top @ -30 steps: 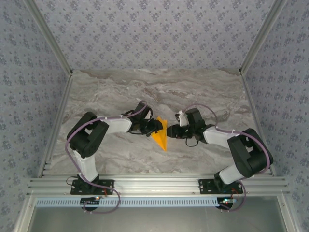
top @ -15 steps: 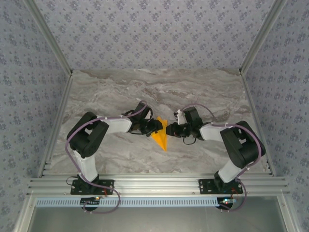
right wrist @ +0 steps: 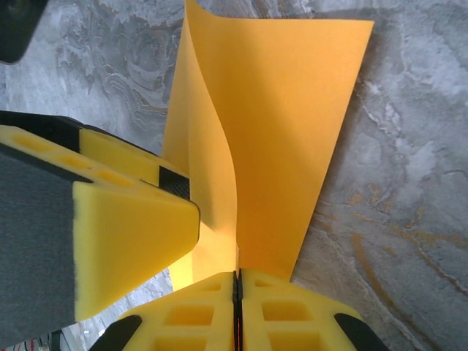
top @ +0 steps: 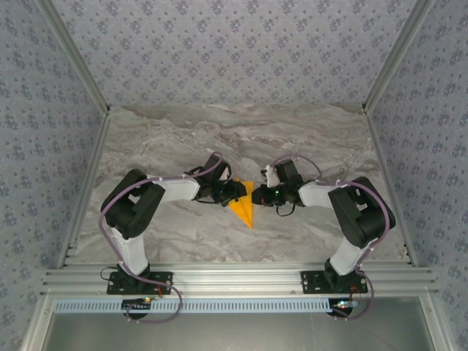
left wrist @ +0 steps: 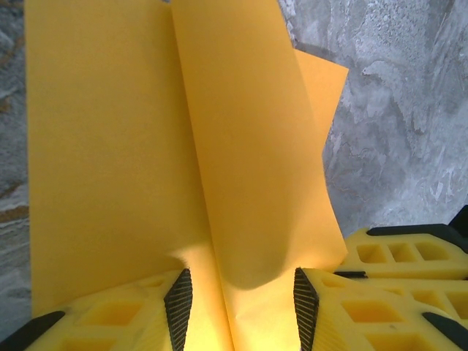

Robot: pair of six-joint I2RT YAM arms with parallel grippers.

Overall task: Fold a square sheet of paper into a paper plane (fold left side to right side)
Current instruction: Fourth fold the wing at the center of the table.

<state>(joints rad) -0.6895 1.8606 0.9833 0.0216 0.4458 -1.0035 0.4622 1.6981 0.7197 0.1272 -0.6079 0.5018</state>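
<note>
Since the paper (top: pixel 243 208) is the main thing, starting there: it's a pointed orange-yellow shape lying around the middle of the marble table (top: pixel 219 139), right between the two grippers, sharp tip aimed toward the arm bases. It's not flat though. From the left wrist cam the paper (left wrist: pixel 110 146) has one layer down on the table (left wrist: pixel 395 110) and a flap humping up along a crease, with another corner poking out on the far right. The left gripper (left wrist: pixel 241 296) has its jaws apart, sitting either side of that raised hump, so not pinching anything as far as I can see. Over on the right wrist cam the paper (right wrist: pixel 285 131) curls up off the table (right wrist: pixel 395 183) and its lifted edge runs straight into the seam of the right gripper (right wrist: pixel 236 285), whose jaws are pressed together on it. From above, the left gripper (top: pixel 235 191) and right gripper (top: pixel 256 196) are nearly nose to nose over the wide end of the paper, both arms bent inward
</note>
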